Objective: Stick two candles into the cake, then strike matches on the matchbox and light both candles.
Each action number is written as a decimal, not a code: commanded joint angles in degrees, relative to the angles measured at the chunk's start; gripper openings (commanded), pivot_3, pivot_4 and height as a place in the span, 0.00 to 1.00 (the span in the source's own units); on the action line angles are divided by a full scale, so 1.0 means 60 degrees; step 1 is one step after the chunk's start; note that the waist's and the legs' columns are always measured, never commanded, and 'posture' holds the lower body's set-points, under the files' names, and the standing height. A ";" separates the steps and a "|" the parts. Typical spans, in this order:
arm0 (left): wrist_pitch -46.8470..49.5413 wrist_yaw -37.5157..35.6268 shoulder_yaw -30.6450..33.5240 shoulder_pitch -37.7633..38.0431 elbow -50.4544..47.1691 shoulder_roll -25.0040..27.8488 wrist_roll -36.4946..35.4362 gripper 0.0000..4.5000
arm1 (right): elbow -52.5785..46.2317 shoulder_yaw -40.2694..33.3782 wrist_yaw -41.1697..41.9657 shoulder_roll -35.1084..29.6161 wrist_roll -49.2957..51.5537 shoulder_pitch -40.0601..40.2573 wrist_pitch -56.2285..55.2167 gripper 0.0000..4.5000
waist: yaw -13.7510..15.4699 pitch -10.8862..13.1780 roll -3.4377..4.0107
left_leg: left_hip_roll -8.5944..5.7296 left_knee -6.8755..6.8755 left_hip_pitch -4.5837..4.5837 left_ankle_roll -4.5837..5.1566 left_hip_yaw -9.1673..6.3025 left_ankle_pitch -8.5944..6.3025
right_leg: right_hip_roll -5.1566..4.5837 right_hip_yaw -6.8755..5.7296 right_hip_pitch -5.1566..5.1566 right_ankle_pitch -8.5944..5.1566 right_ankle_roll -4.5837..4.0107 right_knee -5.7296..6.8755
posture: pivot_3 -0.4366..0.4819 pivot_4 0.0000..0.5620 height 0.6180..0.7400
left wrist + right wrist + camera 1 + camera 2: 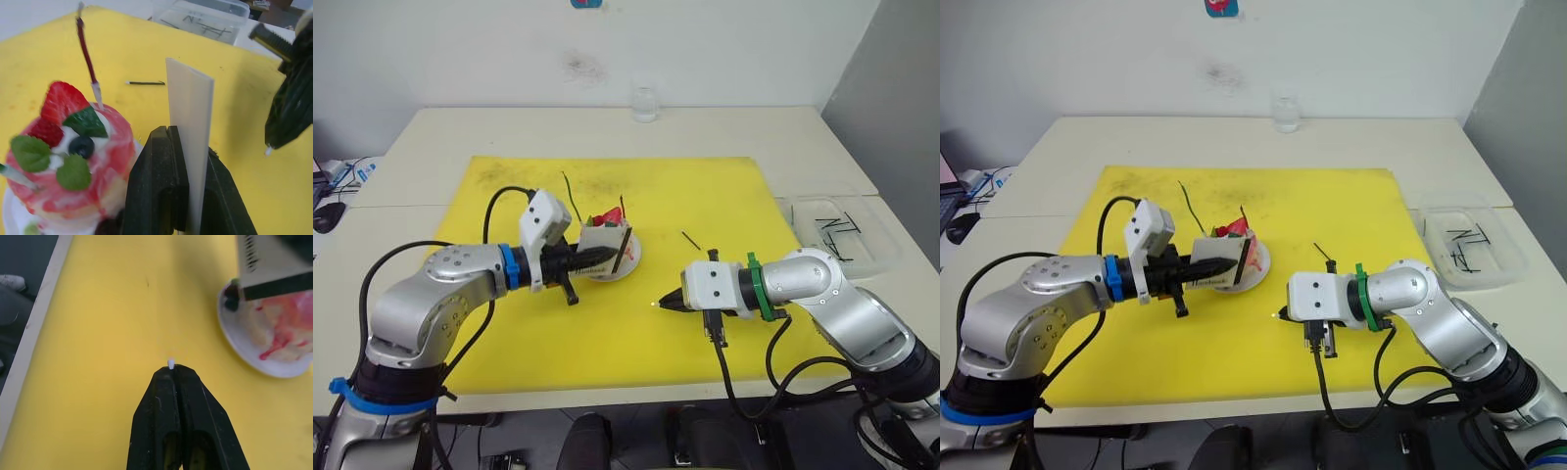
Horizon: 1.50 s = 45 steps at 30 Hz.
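resting across the pale table point(431, 137), we see a wide yellow rubbery mat point(705, 196) that carries nearly everything. at the table's right edge a clear plastic tray point(803, 211) holds several short dark matches point(837, 227), and a small clear glass point(645, 103) stands at the far side. near the mat's middle sits the small round pink cake point(93, 161) with strawberry and green leaves, on its white plate point(239, 340). our left gripper point(168, 147) is pressed together on the flat white matchbox point(190, 122), held upright on edge just beside the cake. two thin wavy candles stand in the cake, the reddish-brown one point(85, 51) and the greenish one point(1190, 204). our right gripper point(172, 369) is shut, pinching a tiny pale tip point(171, 363), well apart from the plate. one loose match point(144, 82) lies on the mat to the right of the cake.
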 commanded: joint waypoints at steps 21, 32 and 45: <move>0.0144 0.0051 0.0654 0.2285 -0.0200 0.0202 -0.0190 0.00 | 0.2579 -0.0263 -0.2736 0.4037 -0.0638 -0.3670 0.0391 0.01 | -0.0003 -0.0001 0.0000 | 0.0014 -0.0001 0.0002 0.0001 0.0003 0.0000 | -0.0005 0.0006 -0.0005 0.0008 -0.0018 0.0007 | 0.48 0.27 1.00; 0.0020 0.0149 0.0532 0.2380 -0.0192 0.0052 -0.0097 0.00 | 0.5169 -0.0114 -0.3433 0.5193 -0.1701 -0.4501 -0.1577 0.01 | -0.0019 -0.0001 0.0000 | 0.0013 -0.0004 0.0002 0.0001 0.0007 0.0000 | -0.0007 0.0008 -0.0009 0.0009 -0.0021 0.0009 | 0.48 0.27 1.00; -0.0089 0.0181 0.0435 0.2365 -0.0200 0.0013 -0.0035 0.00 | 0.6883 -0.0300 -0.3489 0.5951 -0.2072 -0.4895 -0.2656 0.01 | -0.0009 -0.0001 0.0001 | 0.0018 -0.0003 0.0000 0.0001 0.0007 0.0000 | -0.0014 0.0010 -0.0010 0.0011 -0.0026 0.0009 | 0.48 0.27 1.00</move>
